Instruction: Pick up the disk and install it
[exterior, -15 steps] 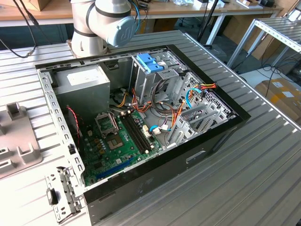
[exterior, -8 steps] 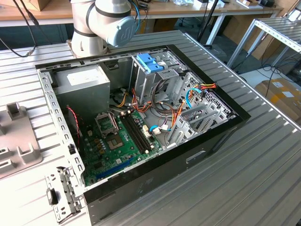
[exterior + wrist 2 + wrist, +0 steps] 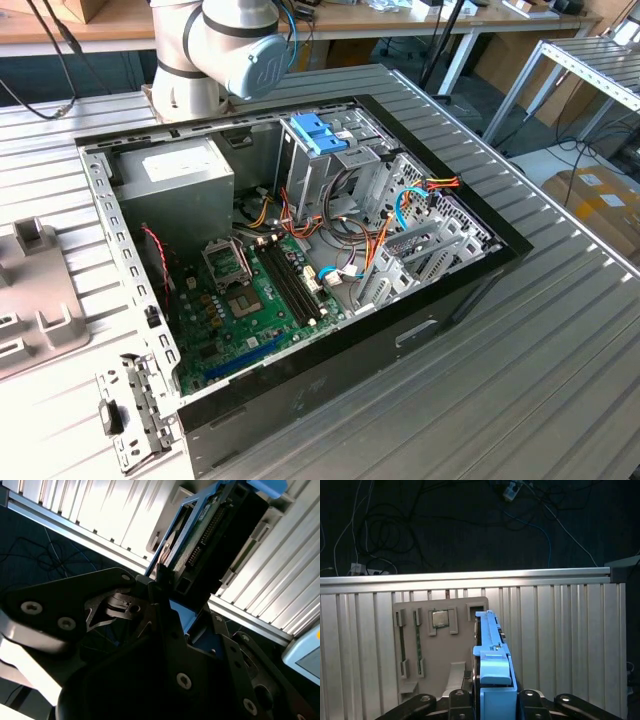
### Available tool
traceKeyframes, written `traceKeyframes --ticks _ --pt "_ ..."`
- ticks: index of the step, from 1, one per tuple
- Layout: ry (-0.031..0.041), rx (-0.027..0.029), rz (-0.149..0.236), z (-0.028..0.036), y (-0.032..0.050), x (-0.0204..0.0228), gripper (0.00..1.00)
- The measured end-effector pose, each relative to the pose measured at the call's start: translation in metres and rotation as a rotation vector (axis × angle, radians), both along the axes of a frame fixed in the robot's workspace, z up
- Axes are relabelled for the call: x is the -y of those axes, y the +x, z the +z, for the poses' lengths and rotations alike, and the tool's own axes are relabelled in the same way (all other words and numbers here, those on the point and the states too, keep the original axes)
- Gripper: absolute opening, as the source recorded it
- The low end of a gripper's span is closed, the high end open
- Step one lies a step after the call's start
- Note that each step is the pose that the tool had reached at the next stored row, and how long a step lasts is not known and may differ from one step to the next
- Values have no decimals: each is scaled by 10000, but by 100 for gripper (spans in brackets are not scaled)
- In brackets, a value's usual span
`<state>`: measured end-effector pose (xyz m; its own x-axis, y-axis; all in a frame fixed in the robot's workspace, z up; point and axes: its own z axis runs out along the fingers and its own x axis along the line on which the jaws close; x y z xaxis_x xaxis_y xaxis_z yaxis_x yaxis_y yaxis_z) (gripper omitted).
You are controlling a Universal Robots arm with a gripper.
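In both wrist views my gripper (image 3: 495, 700) is shut on the disk (image 3: 491, 645), a dark drive in a bright blue carrier. In the first wrist view the disk is seen edge-on, with a black finger (image 3: 460, 699) on either side of its blue end. In the second wrist view the disk (image 3: 215, 535) reaches out from the gripper (image 3: 167, 587) over a grey fixture tray (image 3: 252, 532). I cannot tell whether the disk touches the tray. The open computer case (image 3: 300, 250) lies in the middle of the exterior view.
The grey tray (image 3: 437, 645) holds a chip and memory sticks on the ribbed metal table (image 3: 560, 645). In the exterior view, the arm's base (image 3: 215, 50) stands behind the case. Inside are a grey power-supply box (image 3: 180, 180), a green motherboard (image 3: 250, 300), a light-blue latch block (image 3: 320, 132) and cables.
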<state>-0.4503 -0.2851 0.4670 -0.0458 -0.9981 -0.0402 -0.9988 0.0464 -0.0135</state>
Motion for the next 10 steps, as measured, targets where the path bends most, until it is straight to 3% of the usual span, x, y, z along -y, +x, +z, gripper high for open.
traceKeyframes --ticks 10 --pt "3 -1 1 56 0 0 37"
